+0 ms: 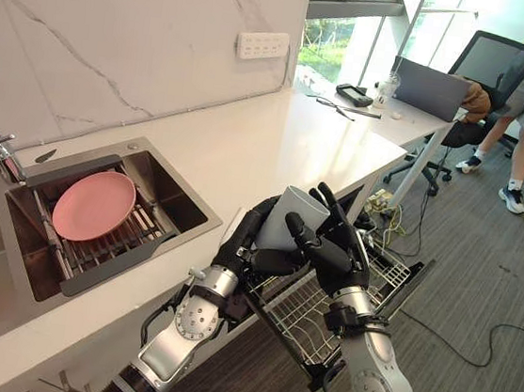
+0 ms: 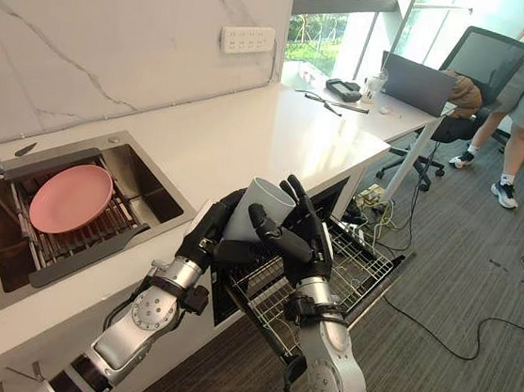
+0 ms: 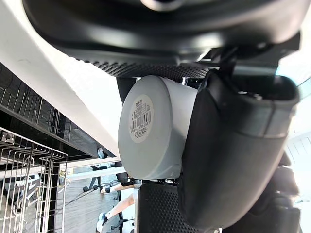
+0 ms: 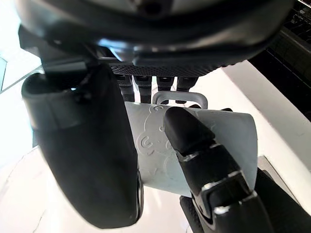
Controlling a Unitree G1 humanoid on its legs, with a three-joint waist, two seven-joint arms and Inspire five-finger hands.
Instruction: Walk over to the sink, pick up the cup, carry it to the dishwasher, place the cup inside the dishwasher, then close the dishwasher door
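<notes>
The left hand [image 1: 240, 243] gripped the cup and the right hand [image 1: 338, 260] was closing around it [image 1: 290, 216], likely so it would not fall over the dishwasher rack [image 1: 304, 312].

Silver-grey left arm [image 1: 173, 339] and right arm [image 1: 375, 387] are seen, each fitted with a round screwed disc. Left robot hand [image 1: 238, 244] and right robot hand [image 1: 338, 261] are black, with palms finely dotted.

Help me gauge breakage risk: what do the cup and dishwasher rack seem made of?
The cup is pale grey and matte, with embossed relief and a barcode sticker on its base: plastic or matte ceramic, unclear which. The dishwasher rack is a thin pale wire grid, probably coated metal.
</notes>
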